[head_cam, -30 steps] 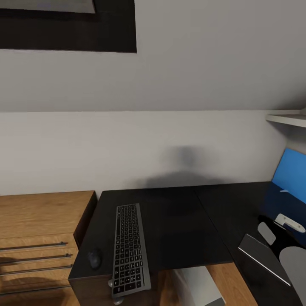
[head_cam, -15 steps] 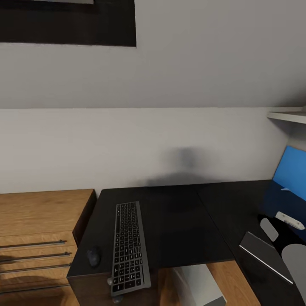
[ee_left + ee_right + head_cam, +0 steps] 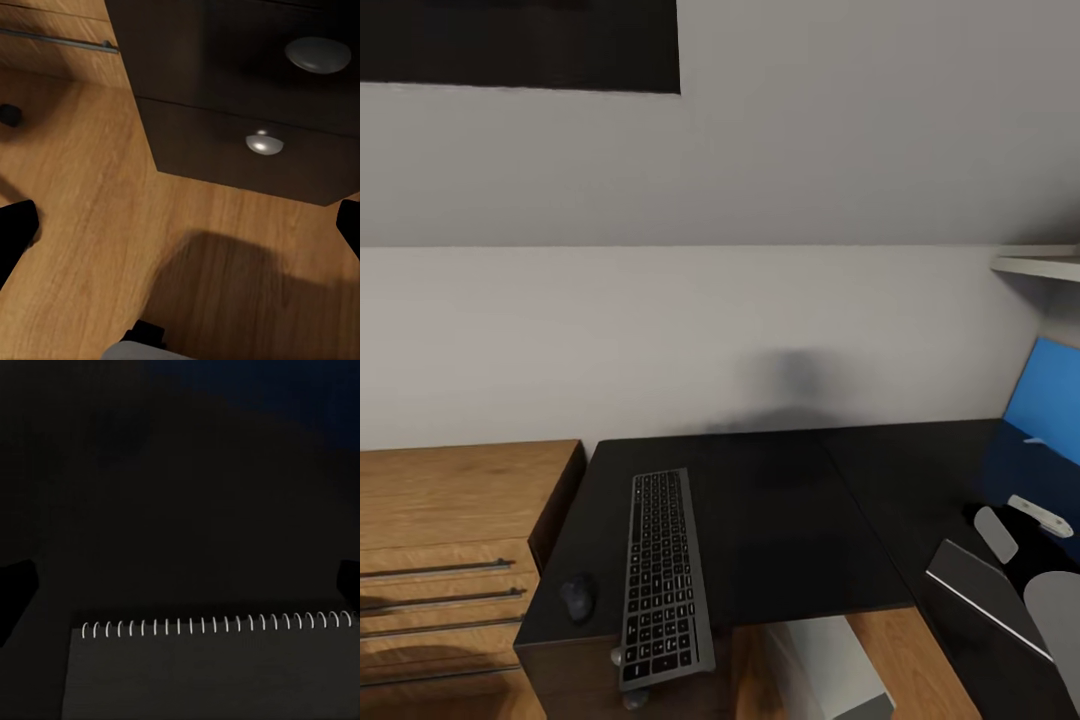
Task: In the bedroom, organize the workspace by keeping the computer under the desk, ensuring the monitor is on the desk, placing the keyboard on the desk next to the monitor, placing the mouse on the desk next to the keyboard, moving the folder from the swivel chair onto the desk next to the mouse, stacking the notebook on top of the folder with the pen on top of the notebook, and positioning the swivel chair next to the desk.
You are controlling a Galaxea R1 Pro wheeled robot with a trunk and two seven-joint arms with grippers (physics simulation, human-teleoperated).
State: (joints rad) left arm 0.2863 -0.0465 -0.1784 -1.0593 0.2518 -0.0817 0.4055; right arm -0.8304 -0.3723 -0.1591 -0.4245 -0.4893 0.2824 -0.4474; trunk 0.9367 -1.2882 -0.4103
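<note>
A grey keyboard (image 3: 665, 575) lies lengthwise on the black desk (image 3: 780, 510), its near end overhanging the front edge. A dark mouse (image 3: 577, 597) sits just left of it at the desk's front corner. The monitor's blue screen (image 3: 1050, 400) shows at the right edge. The white computer (image 3: 825, 665) stands under the desk. A dark spiral notebook (image 3: 202, 671) lies on the dark desktop below my right gripper (image 3: 180, 585), which is open and holds nothing. My left gripper (image 3: 180, 232) hangs open over the wooden floor (image 3: 97, 225).
A wooden dresser (image 3: 450, 540) with bar handles adjoins the desk's left side. A black drawer unit (image 3: 240, 97) with round knobs stands ahead of the left gripper. A dark flat slab (image 3: 980, 600) and a small white bar (image 3: 1040, 515) sit at the desk's right.
The whole head picture has shifted slightly, so the camera moved. Keyboard, mouse and the other things on the desk keep their places.
</note>
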